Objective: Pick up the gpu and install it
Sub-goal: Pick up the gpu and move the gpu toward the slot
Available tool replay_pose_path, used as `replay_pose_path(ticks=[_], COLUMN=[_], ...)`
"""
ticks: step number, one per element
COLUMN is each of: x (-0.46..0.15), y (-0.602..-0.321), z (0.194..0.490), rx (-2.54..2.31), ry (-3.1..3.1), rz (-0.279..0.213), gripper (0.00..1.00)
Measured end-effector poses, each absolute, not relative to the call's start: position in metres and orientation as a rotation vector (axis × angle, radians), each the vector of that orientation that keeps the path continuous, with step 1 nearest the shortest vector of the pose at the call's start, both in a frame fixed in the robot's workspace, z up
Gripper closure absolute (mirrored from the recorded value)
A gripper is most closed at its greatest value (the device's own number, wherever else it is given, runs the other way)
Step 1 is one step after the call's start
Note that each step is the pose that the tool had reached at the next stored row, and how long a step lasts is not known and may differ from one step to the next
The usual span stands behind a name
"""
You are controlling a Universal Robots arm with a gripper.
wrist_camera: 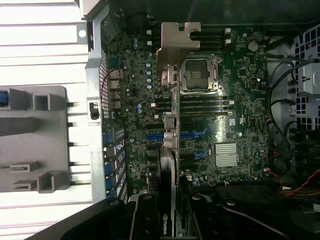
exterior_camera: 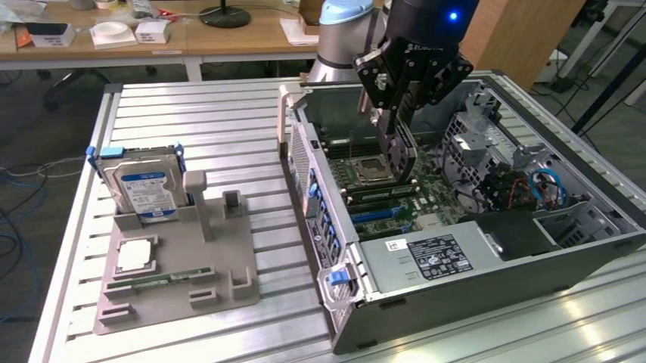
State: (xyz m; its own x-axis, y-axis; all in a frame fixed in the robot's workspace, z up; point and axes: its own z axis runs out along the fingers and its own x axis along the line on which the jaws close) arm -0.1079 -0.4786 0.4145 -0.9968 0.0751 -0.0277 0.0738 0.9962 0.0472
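My gripper (exterior_camera: 397, 113) is shut on the gpu (exterior_camera: 406, 155), a thin dark card that hangs on edge inside the open computer case (exterior_camera: 504, 261), just above the motherboard (exterior_camera: 429, 200). In the wrist view the gpu (wrist_camera: 172, 130) appears edge-on, running from my gripper (wrist_camera: 167, 217) out to its metal bracket (wrist_camera: 177, 42). It lies over the blue expansion slots (wrist_camera: 192, 135) beside the CPU socket (wrist_camera: 200, 75). Whether its lower edge touches a slot is hidden.
A grey parts holder (exterior_camera: 217, 249) stands on the slatted table at the exterior view's left, carrying a silver hard drive (exterior_camera: 144, 185), a CPU (exterior_camera: 135, 255) and a memory stick (exterior_camera: 162, 278). Cables (exterior_camera: 535, 189) and drive bays crowd the case's right side. A heatsink (wrist_camera: 226, 153) sits on the board.
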Motion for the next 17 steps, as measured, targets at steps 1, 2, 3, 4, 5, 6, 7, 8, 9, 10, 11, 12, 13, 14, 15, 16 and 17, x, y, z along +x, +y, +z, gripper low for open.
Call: replay_pose_path(ticks=[1, 2, 3, 4, 5, 6, 7, 8, 9, 10, 11, 12, 13, 14, 15, 16, 17], x=[-0.1073, -0.1058, -0.1046, -0.1042, -0.1042, -0.1042, -0.1042, -0.1042, -0.1042, -0.1042, -0.104, -0.1036, -0.1033, -0.103, -0.1029, -0.1026, -0.1021], y=[-0.4786, -0.4785, -0.4785, -0.4786, -0.4786, -0.4786, -0.4786, -0.4786, -0.4786, -0.4786, -0.4786, -0.4786, -0.4786, -0.4786, -0.4786, -0.4786, -0.4786], z=[0.4144, 0.4144, 0.4145, 0.4145, 0.4145, 0.4145, 0.4145, 0.4145, 0.4145, 0.4145, 0.4144, 0.4145, 0.4145, 0.4145, 0.4145, 0.4145, 0.4145], rx=[0.116, 0.116, 0.116, 0.116, 0.116, 0.116, 0.116, 0.116, 0.116, 0.116, 0.116, 0.116, 0.116, 0.116, 0.116, 0.116, 0.116], ry=[3.109, 3.109, 3.109, 3.109, 3.109, 3.109, 3.109, 3.109, 3.109, 3.109, 3.109, 3.109, 3.109, 3.109, 3.109, 3.109, 3.109], rz=[0.072, 0.072, 0.072, 0.072, 0.072, 0.072, 0.072, 0.072, 0.072, 0.072, 0.072, 0.072, 0.072, 0.072, 0.072, 0.072, 0.072], gripper=[0.74, 0.74, 0.74, 0.74, 0.74, 0.74, 0.74, 0.74, 0.74, 0.74, 0.74, 0.74, 0.74, 0.74, 0.74, 0.74, 0.74])
